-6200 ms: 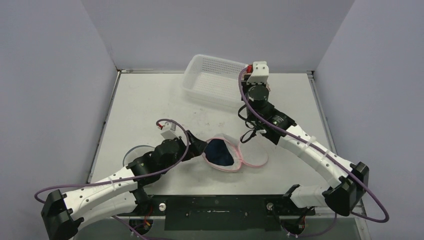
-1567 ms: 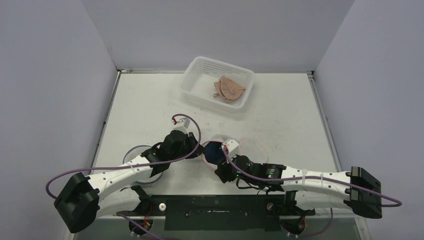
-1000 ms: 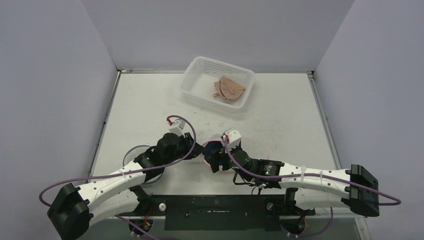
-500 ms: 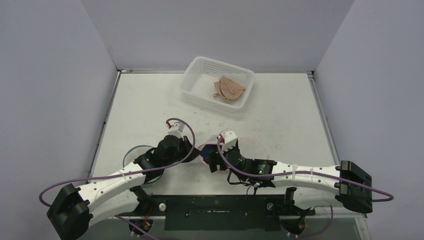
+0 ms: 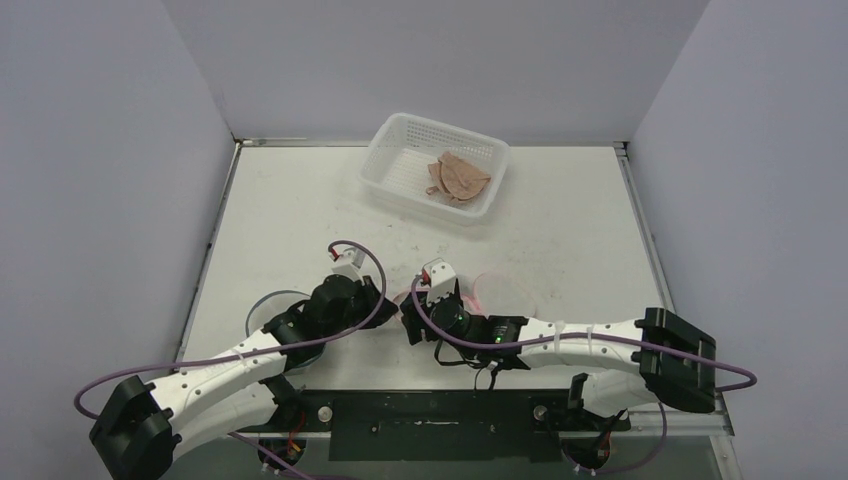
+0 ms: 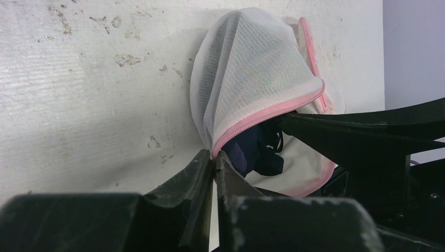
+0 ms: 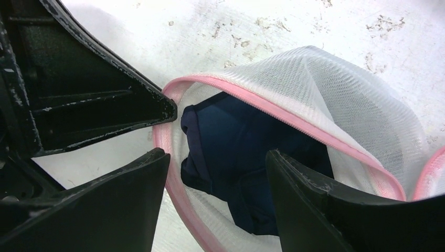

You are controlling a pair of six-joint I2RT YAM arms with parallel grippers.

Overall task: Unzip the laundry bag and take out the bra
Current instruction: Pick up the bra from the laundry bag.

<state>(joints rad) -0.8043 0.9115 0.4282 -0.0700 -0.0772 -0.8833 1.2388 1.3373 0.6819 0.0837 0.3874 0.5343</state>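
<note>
The white mesh laundry bag (image 6: 252,68) with pink zipper trim lies unzipped near the table's front middle, its pink rim (image 5: 505,290) showing in the top view. A navy bra (image 7: 241,142) sits inside its mouth, also visible in the left wrist view (image 6: 257,149). My left gripper (image 6: 214,156) is shut on the bag's pink edge and holds the mouth up. My right gripper (image 7: 218,157) is open at the mouth, one finger on each side of the navy bra, not closed on it. In the top view the two grippers meet, left (image 5: 385,305) and right (image 5: 410,318).
A white perforated basket (image 5: 400,160) stands at the back middle with a beige padded garment (image 5: 458,177) in it. Purple cables loop around both arms. The left gripper's black finger (image 7: 105,110) fills the right wrist view's left side.
My right gripper has moved left into the bag's mouth and its jaws have opened wide. The left gripper has closed on the pink edge, and the bag has shifted slightly left.
</note>
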